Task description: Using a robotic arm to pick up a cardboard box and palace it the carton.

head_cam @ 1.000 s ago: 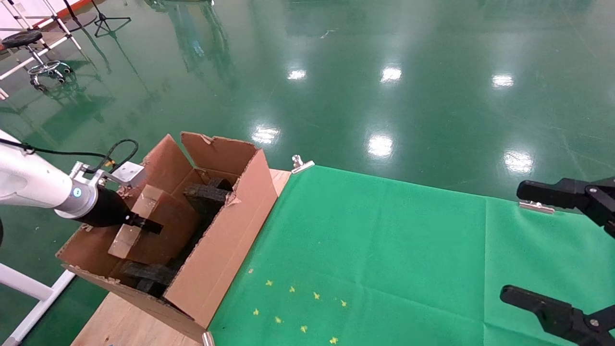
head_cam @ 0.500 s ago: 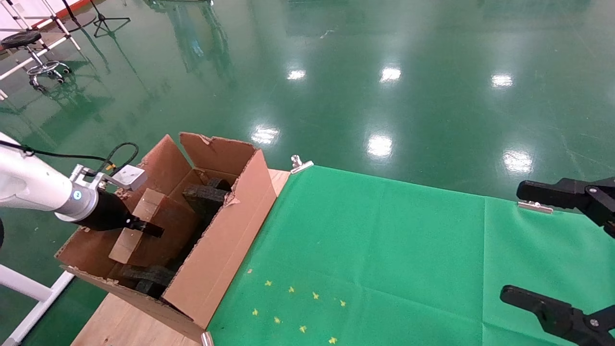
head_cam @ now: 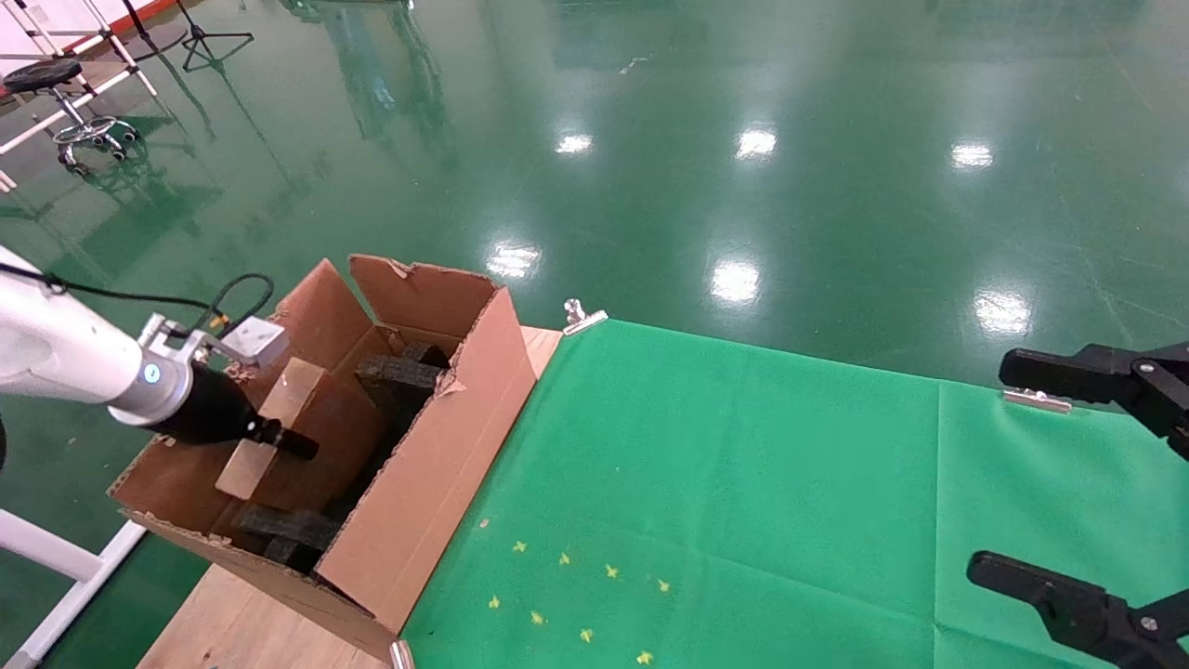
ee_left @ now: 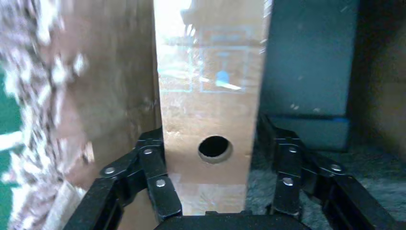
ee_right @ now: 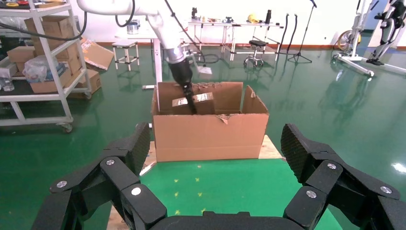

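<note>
I see the small slim brown cardboard box (head_cam: 279, 427) inside the large brown corrugated carton with torn flaps (head_cam: 437, 465), which stands at the far left corner of the counter. My left gripper (ee_left: 218, 187), at the end of the white robotic arm (head_cam: 65, 358), is clenched on the cardboard box: in the left wrist view its black fingers (ee_left: 155, 175) press on both wide sides, and the narrow side with the round hole (ee_left: 215, 147) lies between them, facing the camera. The box is tilted, with its taped upper end leaning toward the carton's left wall.

Just beside the box, black foam pieces (head_cam: 399, 381) fill the middle and the near end of the carton. The tall right wall of the carton stands between the box and the green cloth (head_cam: 743, 502) that covers the rest of the counter. Small yellow marks (head_cam: 576, 595) lie on the cloth near the front edge, and a metal clip (head_cam: 582, 318) holds the cloth at the far edge.

My right gripper (ee_right: 215, 177) hangs over the right edge of the counter, released, its jaws spread wide.

The bottom of the box is hidden behind the carton wall, so I cannot tell if it touches the floor of the carton.
</note>
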